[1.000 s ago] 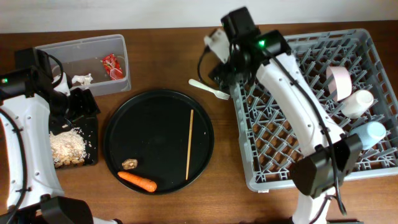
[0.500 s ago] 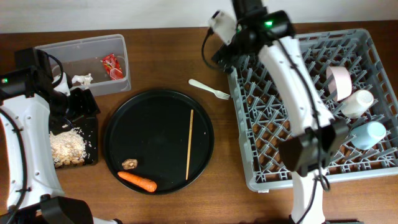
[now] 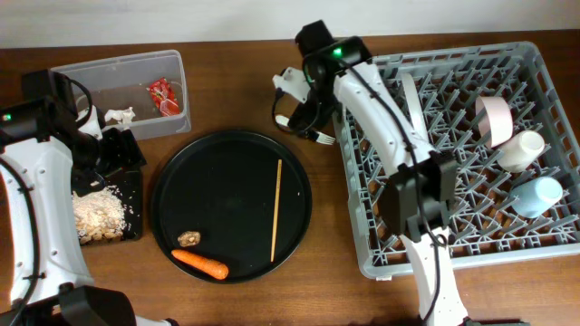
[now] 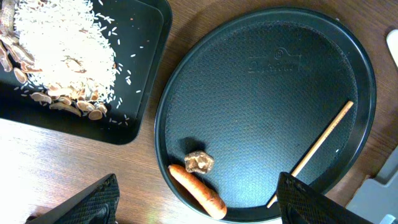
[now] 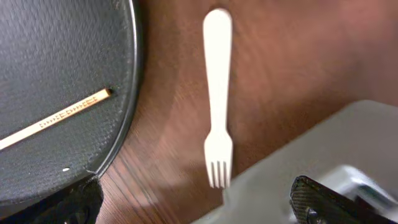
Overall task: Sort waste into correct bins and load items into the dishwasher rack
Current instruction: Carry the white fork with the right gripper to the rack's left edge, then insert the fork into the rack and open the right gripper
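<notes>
My left gripper [image 3: 116, 149] and right gripper [image 5: 198, 202] both gape, empty — one white plastic fork [image 5: 217, 93] lies below the right, toward the counter's [image 3: 245, 91] far edge beside the grey lattice dishwasher rack [image 3: 471, 258]; one thin wooden chopstick [image 3: 276, 210] rests on the round black tray [image 3: 217, 199].

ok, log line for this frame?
right gripper open above fork | left gripper open, empty | chopstick, carrot, brown lump on round tray

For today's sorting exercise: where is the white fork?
Overhead, the fork lies upper centre on the table, between the round tray and the rack.
</notes>
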Controlling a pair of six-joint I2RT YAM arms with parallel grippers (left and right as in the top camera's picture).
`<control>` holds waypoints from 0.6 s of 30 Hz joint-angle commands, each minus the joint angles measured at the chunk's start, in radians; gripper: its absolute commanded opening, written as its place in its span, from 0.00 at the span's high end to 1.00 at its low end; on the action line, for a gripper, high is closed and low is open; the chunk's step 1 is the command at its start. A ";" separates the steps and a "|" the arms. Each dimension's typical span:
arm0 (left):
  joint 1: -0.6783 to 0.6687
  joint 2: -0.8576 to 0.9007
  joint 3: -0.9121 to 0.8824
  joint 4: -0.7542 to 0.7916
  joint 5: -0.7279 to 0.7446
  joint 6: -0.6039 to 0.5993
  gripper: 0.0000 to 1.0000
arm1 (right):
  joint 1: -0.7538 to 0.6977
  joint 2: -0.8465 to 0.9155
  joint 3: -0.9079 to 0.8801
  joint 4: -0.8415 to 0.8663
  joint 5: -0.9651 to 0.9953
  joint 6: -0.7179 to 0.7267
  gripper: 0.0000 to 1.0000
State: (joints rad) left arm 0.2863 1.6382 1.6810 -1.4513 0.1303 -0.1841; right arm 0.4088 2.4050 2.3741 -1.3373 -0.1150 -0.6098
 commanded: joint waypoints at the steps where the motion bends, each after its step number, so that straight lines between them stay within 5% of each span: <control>1: -0.005 -0.006 0.001 0.002 0.003 0.002 0.20 | 0.009 0.039 -0.032 -0.005 -0.013 -0.008 0.01; 18: -0.005 -0.006 0.001 -0.001 0.003 0.002 0.20 | 0.011 0.042 -0.277 0.262 -0.009 -0.007 0.11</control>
State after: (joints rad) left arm 0.2863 1.6382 1.6810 -1.4517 0.1303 -0.1841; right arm 0.4145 2.4405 2.1124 -1.0958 -0.1184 -0.6144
